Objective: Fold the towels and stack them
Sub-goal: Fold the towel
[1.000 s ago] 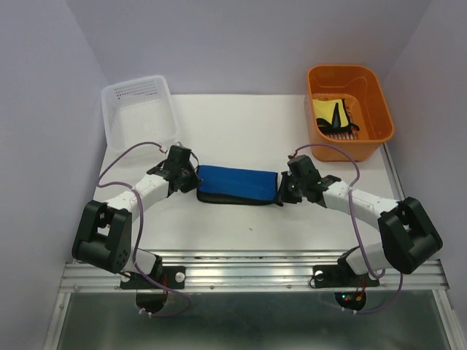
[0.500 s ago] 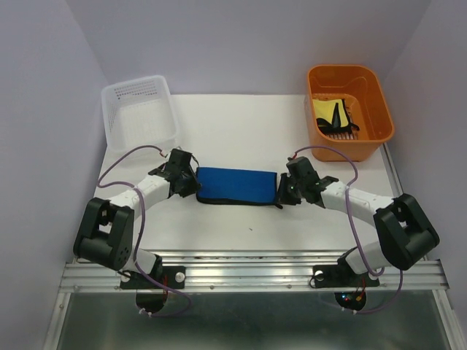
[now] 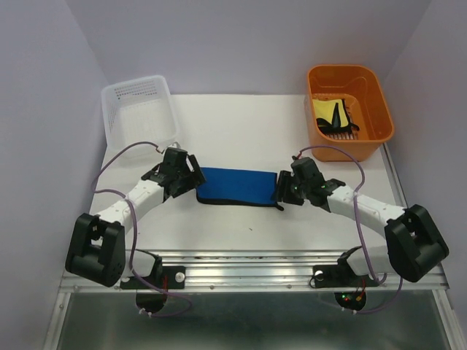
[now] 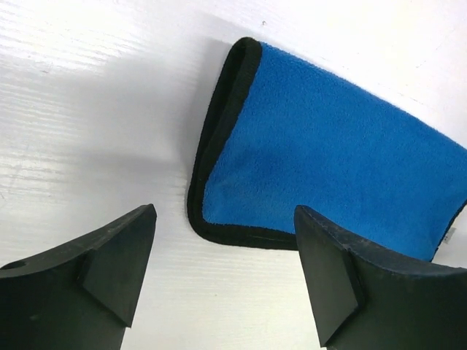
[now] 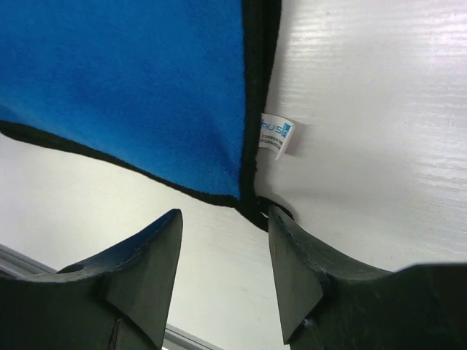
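Observation:
A blue towel (image 3: 237, 187) with dark edging lies folded into a long flat strip across the middle of the table. My left gripper (image 3: 191, 179) is at its left end, open, with bare table between its fingers; the left wrist view has the towel (image 4: 328, 160) just beyond the left gripper (image 4: 225, 215). My right gripper (image 3: 283, 191) is open at the right end. From the right wrist, the towel's corner (image 5: 131, 87) and its white label (image 5: 276, 135) lie just ahead of the right gripper (image 5: 224, 215). A yellow towel (image 3: 327, 108) lies in the orange bin under a dark cloth (image 3: 336, 115).
The orange bin (image 3: 372, 87) stands at the back right of the table. A white mesh basket (image 3: 139, 109) stands at the back left. The table's metal front rail (image 3: 248, 266) runs between the two arm bases.
Both grippers have gone from shut on the blue towel's ends to open, letting it go. The towel lies flat, and both grippers have drawn back slightly from its ends.

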You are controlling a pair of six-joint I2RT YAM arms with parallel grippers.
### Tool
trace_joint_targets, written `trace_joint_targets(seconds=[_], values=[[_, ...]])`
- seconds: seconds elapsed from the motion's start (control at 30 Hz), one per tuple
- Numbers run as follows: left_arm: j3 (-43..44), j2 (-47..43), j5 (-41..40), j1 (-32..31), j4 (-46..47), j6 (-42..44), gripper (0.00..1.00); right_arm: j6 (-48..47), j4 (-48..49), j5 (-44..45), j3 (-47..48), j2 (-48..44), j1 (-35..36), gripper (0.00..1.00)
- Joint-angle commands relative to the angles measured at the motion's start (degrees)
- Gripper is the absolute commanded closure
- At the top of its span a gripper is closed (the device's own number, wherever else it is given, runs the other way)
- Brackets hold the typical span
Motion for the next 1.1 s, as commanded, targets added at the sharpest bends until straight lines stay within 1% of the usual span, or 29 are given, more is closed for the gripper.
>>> trace_joint_targets(seconds=[0.0, 0.03, 0.13, 0.2, 0.27, 0.37, 0.47, 0.53, 0.6, 0.63, 0.67, 0.7, 0.83, 0.87, 1.07], values=[[1.66, 2.45, 0.46, -0.01, 3.48, 2.73, 0.12, -1.94, 0.87, 1.39, 2.17, -3.61, 0.53, 0.44], [2.62, 3.43, 0.55, -0.01, 4.01, 3.60, 0.13, -2.29, 0.69, 1.48, 3.13, -3.79, 0.53, 0.44], [4.21, 6.95, 0.64, 0.17, 4.54, 4.22, 0.21, -3.17, -0.27, 2.10, 5.15, -3.45, 0.62, 0.44], [4.74, 9.05, 0.64, 0.34, 5.42, 4.14, 0.30, -3.52, -0.19, 2.36, 5.78, -2.57, 0.53, 0.45], [5.53, 10.46, 0.64, 0.52, 5.95, 4.49, 0.40, -3.96, 0.86, 1.40, 6.39, -1.78, 0.62, 0.50], [6.50, 13.01, 0.64, 0.61, 6.30, 5.10, 0.44, -4.67, 3.23, -1.76, 7.62, 0.94, 0.53, 0.56], [7.02, 15.21, 0.64, 0.61, 6.83, 5.19, 0.45, -4.84, 5.69, -4.58, 8.50, 4.37, 0.53, 0.59], [7.11, 16.62, 0.64, 0.61, 7.26, 5.28, 0.45, -5.02, 6.23, -4.32, 9.73, 6.91, 0.53, 0.60], [7.29, 17.84, -0.14, 0.61, 7.18, 5.19, 0.47, -5.02, 4.74, -2.48, 11.65, 8.24, 0.53, 0.60], [7.38, 18.11, -0.32, 0.61, 7.26, 5.19, 0.48, -5.11, 3.86, -0.21, 12.28, 8.94, 0.53, 0.60], [7.55, 18.55, -0.58, 0.61, 7.27, 5.19, 0.51, -5.19, 3.16, 0.86, 12.89, 9.30, 0.53, 0.60], [7.38, 18.90, -0.76, 0.61, 7.27, 5.19, 0.56, -5.02, 2.45, 2.08, 13.33, 9.82, 0.53, 0.60], [6.68, 20.22, -0.59, 0.61, 7.96, 5.10, 0.57, -2.21, -1.42, 10.77, 14.04, 10.09, 0.53, 0.58], [6.06, 20.23, -0.50, 0.61, 8.23, 4.93, 0.58, -2.12, -1.94, 11.84, 14.13, 10.26, 0.53, 0.57], [3.87, 19.17, 0.56, 0.52, 9.81, 4.49, 0.61, -0.63, -4.14, 13.70, 14.30, 13.86, 0.53, 0.55]])
